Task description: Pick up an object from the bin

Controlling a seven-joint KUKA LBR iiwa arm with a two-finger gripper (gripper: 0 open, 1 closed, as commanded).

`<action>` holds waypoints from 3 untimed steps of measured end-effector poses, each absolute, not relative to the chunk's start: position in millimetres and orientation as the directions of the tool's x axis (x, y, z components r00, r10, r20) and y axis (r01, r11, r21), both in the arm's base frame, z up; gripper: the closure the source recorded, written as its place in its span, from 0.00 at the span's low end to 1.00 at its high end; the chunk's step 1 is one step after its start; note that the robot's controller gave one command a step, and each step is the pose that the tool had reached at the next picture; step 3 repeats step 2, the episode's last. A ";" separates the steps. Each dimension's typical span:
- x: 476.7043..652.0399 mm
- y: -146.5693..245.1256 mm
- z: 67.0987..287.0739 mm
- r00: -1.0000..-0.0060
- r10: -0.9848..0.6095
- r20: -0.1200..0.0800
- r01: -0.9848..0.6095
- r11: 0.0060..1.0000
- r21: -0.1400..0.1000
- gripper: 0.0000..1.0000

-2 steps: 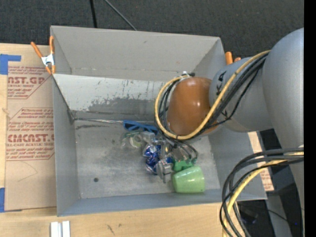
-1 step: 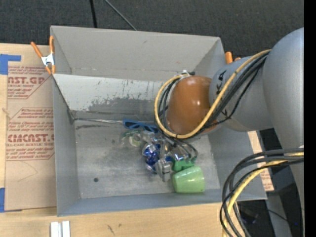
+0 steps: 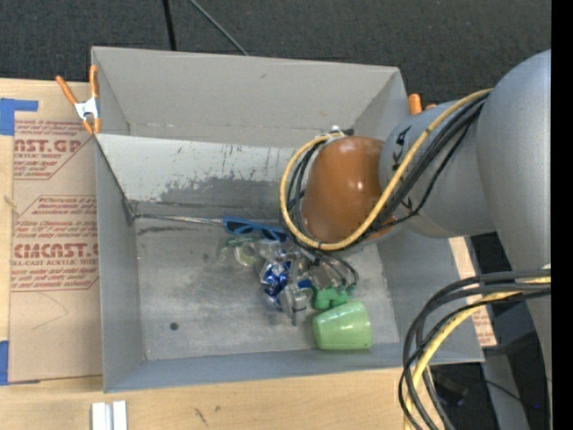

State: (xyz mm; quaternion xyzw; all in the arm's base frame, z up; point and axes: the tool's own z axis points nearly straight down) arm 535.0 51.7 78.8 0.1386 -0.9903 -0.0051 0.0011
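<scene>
though the hand (image 3: pixel 303 280) is in the heap (image 3: pixel 273 271) at the lower right of the bin (image 3: pixel 179 307), apart or together i cannot tell; the green cup (image 3: pixel 342 327) beside it looks light and stiff: pinch its rim.

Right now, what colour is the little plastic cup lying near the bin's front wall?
Light green. The cup shows best in the camera view, looking down from above.
</scene>
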 end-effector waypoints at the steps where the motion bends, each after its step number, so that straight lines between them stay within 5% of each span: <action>1: 537.2 52.5 196.7 -0.961 -0.275 -0.011 -0.275 0.962 -0.002 1.00; 3: 537.9 53.1 198.9 -0.962 -0.274 -0.003 -0.274 0.962 0.000 1.00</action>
